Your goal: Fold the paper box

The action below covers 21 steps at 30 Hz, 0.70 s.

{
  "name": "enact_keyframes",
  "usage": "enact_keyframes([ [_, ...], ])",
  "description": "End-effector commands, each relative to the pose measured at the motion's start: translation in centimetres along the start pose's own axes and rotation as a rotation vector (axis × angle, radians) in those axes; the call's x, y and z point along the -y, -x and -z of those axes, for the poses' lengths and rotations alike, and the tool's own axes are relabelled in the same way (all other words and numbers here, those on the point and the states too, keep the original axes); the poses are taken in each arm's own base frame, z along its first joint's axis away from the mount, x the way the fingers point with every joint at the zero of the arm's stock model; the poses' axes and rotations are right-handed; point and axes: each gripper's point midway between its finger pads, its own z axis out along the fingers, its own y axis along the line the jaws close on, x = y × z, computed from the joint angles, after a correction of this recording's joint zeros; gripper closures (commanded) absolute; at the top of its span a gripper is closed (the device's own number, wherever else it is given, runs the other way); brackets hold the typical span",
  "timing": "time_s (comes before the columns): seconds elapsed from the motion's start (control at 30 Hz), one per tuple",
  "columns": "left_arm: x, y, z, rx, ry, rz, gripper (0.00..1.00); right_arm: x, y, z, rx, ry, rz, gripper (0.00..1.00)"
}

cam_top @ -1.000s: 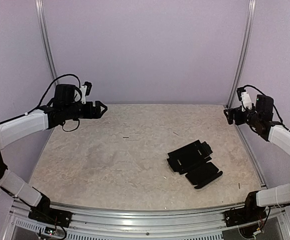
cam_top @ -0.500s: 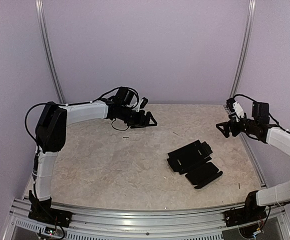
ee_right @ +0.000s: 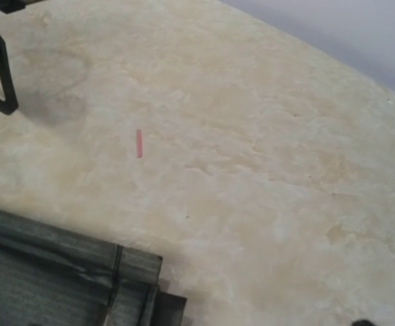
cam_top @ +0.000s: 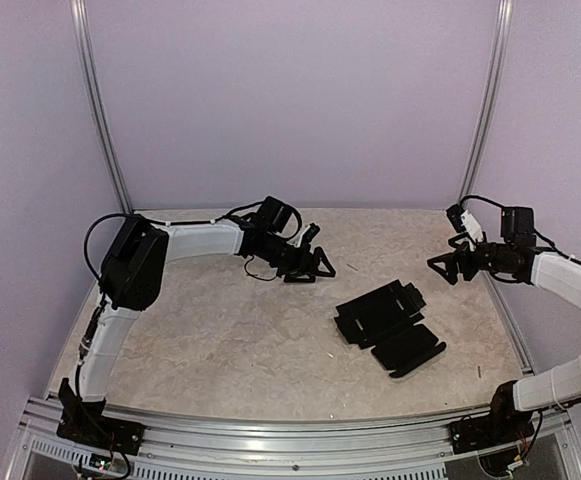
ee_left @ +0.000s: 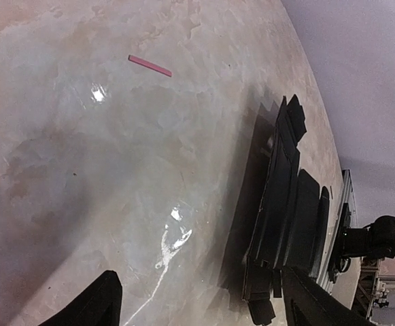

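Note:
The paper box (cam_top: 385, 325) lies flat and unfolded on the table, right of centre, a matte black sheet with flaps and tabs. My left gripper (cam_top: 320, 258) is open and empty, hovering left of and behind the box. In the left wrist view its fingers (ee_left: 95, 305) stand wide apart at the bottom edge, with the paper box (ee_left: 285, 204) ahead on the right. My right gripper (cam_top: 440, 266) is open and empty, above the table behind the box's right end. The right wrist view shows a corner of the paper box (ee_right: 47, 272) at bottom left.
A small pink strip (ee_left: 149, 65) lies on the table behind the box; it also shows in the right wrist view (ee_right: 139, 143). A short dark mark (cam_top: 352, 266) lies nearby. Aluminium posts (cam_top: 482, 110) and lilac walls enclose the table (cam_top: 220, 330). A metal rail (cam_top: 290, 440) runs along the front edge.
My left arm has swung from the far left side to the table's middle, towards the box. My right gripper has moved inward and down over the table. The box has not moved.

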Motion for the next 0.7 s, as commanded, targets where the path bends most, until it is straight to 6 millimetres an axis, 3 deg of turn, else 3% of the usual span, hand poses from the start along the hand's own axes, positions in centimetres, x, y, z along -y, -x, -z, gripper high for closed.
enact_keyframes([
  [0.0, 0.1, -0.6, -1.2, -0.025, -0.030, 0.017, 0.21, 0.1, 0.0, 0.1, -0.009, 0.020, -0.003, 0.03],
  [0.2, -0.1, -2.7, -2.3, -0.086, -0.048, 0.060, 0.25, 0.2, 0.0, 0.1, -0.015, 0.020, 0.001, 0.03],
  [0.33, 0.9, -3.9, -2.4, -0.117, -0.117, 0.088, 0.29, 0.0, -0.2, 0.0, -0.013, 0.035, -0.010, 0.03],
  [0.67, 3.1, -5.9, -4.5, -0.179, -0.178, 0.078, 0.54, 0.0, -0.4, -0.2, -0.020, 0.041, -0.015, 0.04],
])
